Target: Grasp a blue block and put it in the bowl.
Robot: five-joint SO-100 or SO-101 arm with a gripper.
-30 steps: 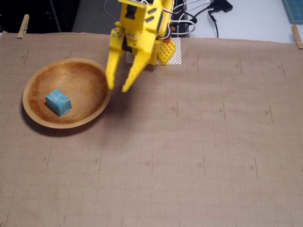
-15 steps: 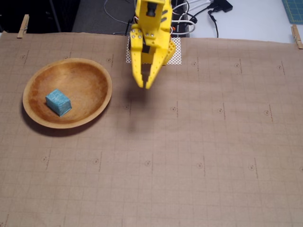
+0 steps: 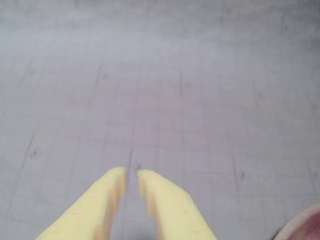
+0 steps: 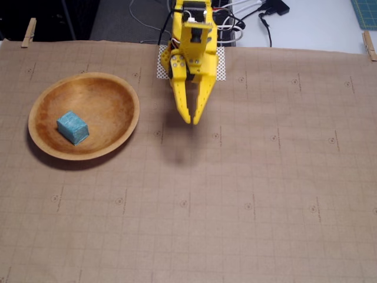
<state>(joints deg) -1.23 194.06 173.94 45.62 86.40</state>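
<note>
We find the blue block (image 4: 72,127) lying inside the bowl (image 4: 121,88), on the bowl's floor left of its centre in the fixed view, one corner turned toward the near rim. The placing step looks done, as we judge it.

The gripper (image 4: 191,120) hangs over bare gridded paper (image 4: 265,194) to the right of the bowl, well apart from it. Its fingertips are drawn nearly together with only a thin slit between, and nothing is held; the wrist view shows the same narrow gap (image 3: 131,176) over empty paper. A reddish curved edge in that view's lower right corner may be the bowl rim; we cannot tell.

Handling estimate for the block: small, matte, slightly rough faces, so likely light, stiff and not slippery. Should a regrasp be needed, we would take it across two opposite long flat faces, jaws squared to its rotated edges, coming from above to clear the bowl's sloping wall.
</note>
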